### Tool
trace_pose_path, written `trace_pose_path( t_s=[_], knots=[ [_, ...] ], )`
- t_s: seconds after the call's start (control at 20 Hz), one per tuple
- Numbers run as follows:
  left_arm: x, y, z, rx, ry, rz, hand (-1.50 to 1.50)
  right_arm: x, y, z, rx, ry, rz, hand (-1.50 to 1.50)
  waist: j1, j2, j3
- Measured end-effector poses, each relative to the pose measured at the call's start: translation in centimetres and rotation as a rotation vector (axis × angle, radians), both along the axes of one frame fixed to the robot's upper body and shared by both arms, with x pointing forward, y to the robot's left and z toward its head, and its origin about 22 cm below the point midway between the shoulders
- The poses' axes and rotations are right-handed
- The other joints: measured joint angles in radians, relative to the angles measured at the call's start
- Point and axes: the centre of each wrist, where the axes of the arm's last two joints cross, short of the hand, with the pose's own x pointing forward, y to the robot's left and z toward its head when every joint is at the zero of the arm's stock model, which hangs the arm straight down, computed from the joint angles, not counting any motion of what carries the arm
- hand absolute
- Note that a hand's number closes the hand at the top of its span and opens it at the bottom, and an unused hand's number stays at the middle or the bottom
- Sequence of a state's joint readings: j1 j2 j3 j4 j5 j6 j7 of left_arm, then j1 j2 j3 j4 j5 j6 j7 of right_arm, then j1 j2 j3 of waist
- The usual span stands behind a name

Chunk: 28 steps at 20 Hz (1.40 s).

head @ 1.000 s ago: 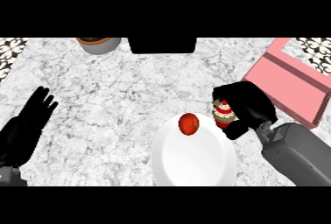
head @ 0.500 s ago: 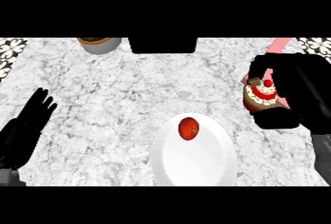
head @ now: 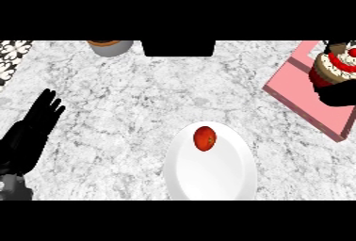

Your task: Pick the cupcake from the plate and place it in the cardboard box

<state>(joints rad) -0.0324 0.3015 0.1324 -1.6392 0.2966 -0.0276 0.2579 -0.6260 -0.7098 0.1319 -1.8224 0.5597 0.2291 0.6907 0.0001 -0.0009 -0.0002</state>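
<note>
The cupcake, white frosting with red trim and a dark base, hangs at the right edge over the pink cardboard box. My right hand is curled round its lower side, mostly cut off by the view's edge. The white plate lies at lower centre with a red tomato-like fruit on its upper part. My left hand rests open at the left edge, fingers pointing up, holding nothing.
A grey cup with a brown top stands at the back left. A dark block sits at the back centre. Patterned tile shows at the far left beyond the marble counter.
My right hand has carried the cupcake up and to the right, from beside the plate to above the pink box. The left hand has stayed put.
</note>
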Motion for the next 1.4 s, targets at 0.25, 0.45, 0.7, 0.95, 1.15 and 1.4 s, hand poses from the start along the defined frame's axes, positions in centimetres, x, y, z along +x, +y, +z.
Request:
trace_pose_path(
  t_s=[0.25,0.45,0.7,0.95,1.15,1.4],
  knots=[
    [-0.2,-0.3,-0.2,0.002,0.004,-0.002,0.00,2.0,-2.9,-0.6,-0.038,0.016,-0.027,1.50,0.005,0.001,0.000],
    [-0.5,0.1,0.4,-0.001,0.002,-0.008,0.00,4.1,-5.4,-1.8,-0.032,0.011,-0.018,1.50,0.010,0.002,0.000],
    [-0.1,-0.2,0.4,-0.001,-0.001,-0.011,0.00,6.4,-7.0,-4.8,-0.027,0.015,-0.004,1.50,0.011,0.003,0.000],
    [0.0,-0.6,0.3,-0.001,0.000,-0.017,0.00,8.5,-8.6,-8.5,-0.001,0.056,0.005,1.50,0.013,0.004,0.001],
    [0.3,-0.2,-0.2,0.005,0.001,-0.016,0.00,9.3,-9.8,-10.8,0.034,0.173,-0.003,1.50,0.013,0.005,0.000],
    [0.2,-0.4,0.1,0.002,0.001,-0.016,0.00,9.6,-12.2,-13.6,0.088,0.293,-0.065,-1.50,0.015,0.005,0.001]
  ],
)
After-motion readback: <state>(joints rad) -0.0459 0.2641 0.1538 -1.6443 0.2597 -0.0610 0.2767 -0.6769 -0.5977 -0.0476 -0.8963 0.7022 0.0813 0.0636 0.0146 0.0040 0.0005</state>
